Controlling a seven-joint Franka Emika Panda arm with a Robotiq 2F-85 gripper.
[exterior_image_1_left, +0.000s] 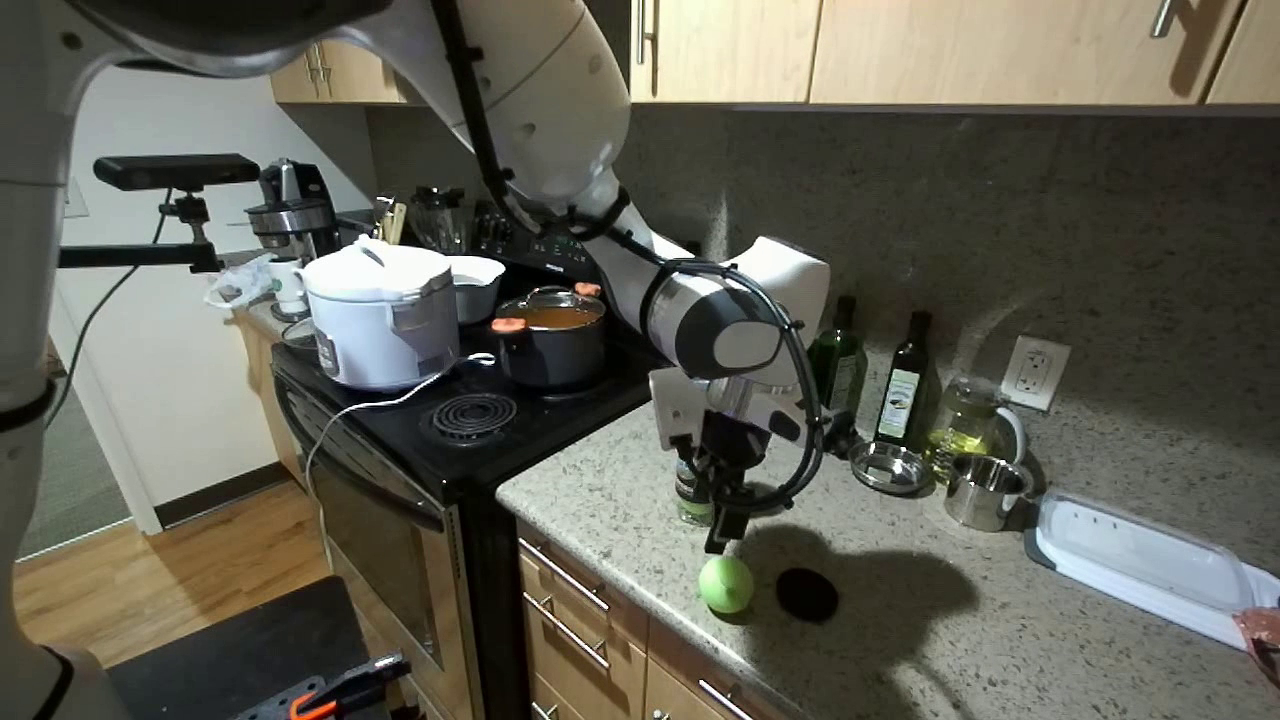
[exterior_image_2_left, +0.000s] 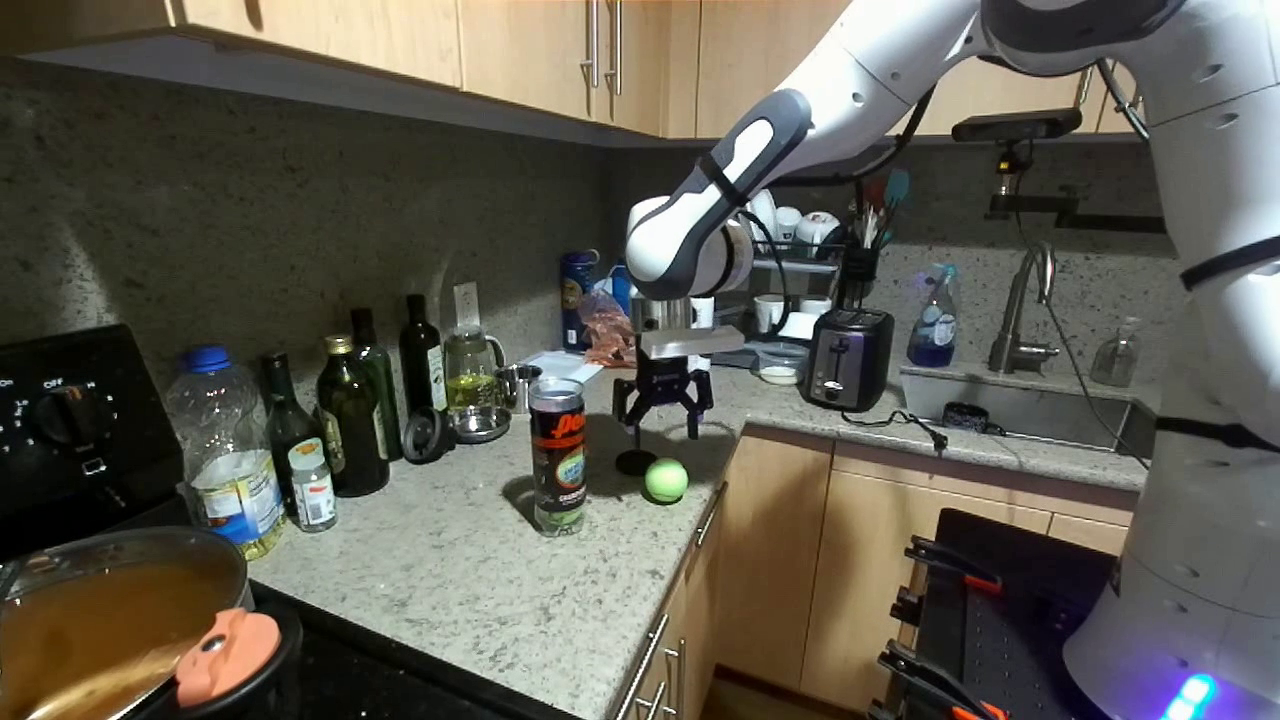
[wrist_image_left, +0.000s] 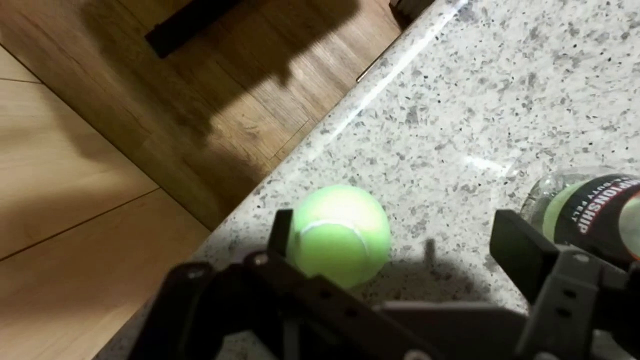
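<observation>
Tennis ball (wrist_image_left: 340, 235): 1, green with a pale seam; rests on the speckled countertop (exterior_image_2_left: 430, 580), close to its front edge and below your gripper.
Robotiq gripper (wrist_image_left: 392, 227): points down, spread wide, with nothing in its grip; in an exterior view its 2 fingertips (exterior_image_2_left: 692, 428) hang above the ball, apart from it.
Alignment: in the wrist view the ball seems off-centre, partly overlapped by 1 finger; you do best to bring it midway between the pads before you lower.
Tennis-ball can (exterior_image_2_left: 560, 455): 1, upright, black label, near the ball; in the wrist view the finger away from the ball overlaps it, so keep that finger clear.
Black disc (exterior_image_1_left: 806, 595): 1, flat on the countertop, near the ball.
Handling: the ball should roll at a nudge; come straight down, set your pads level with its middle, and close slowly.
</observation>
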